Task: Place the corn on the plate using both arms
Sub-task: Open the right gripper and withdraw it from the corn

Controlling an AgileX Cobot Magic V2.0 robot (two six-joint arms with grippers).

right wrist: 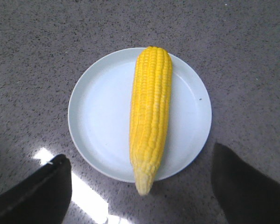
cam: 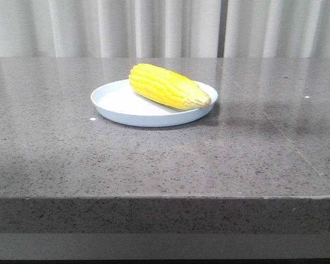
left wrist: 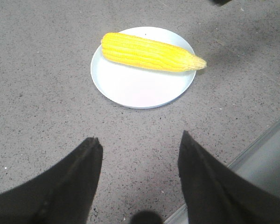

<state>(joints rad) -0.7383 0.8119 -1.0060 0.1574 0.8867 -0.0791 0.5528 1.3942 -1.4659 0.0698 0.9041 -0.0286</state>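
the left hand [left wrist: 137, 154] has its fingers wide apart and holds nothing. the right hand [right wrist: 140, 179] is spread apart and empty too. both hang over the grey bench [cam: 154, 165]. the corn cob [cam: 168, 86] lies on the pale plate [cam: 118, 104], its tip poking over the rim. it looks stiff, bumpy and light; grab its thick middle.

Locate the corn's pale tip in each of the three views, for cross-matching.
Front view: corn tip over the plate's right rim, right of centre.
Left wrist view: tip pokes past the rim, upper right of frame.
Right wrist view: tip overhangs the rim, lower centre.
Shared landmark: the plate under the corn.
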